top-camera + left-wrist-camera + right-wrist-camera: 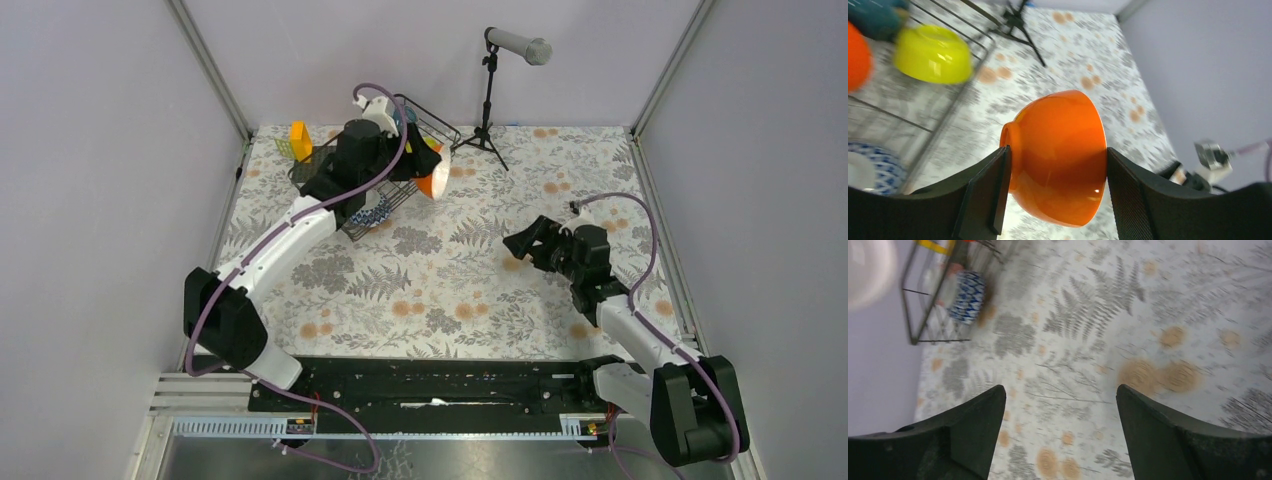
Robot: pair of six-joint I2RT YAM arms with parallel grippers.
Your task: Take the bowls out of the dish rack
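The dark wire dish rack (440, 128) stands at the back left of the table. My left gripper (428, 168) is shut on an orange bowl (436, 182), held on its side just past the rack's right edge and above the table. In the left wrist view the orange bowl (1060, 155) sits between both fingers (985, 195). In the rack (950, 115) are a yellow-green bowl (933, 54), a teal bowl (875, 17), a second orange bowl (857, 55) and a blue-and-white bowl (870, 165). My right gripper (520, 243) is open and empty over the table's right middle. The pink bowl is hidden.
A yellow-orange block (300, 138) stands behind the rack's left corner. A microphone on a black tripod (487, 110) stands at the back, right of the rack. The right wrist view shows the blue-and-white bowl (967, 296) at the rack's near end (910, 315). Grey walls enclose the table.
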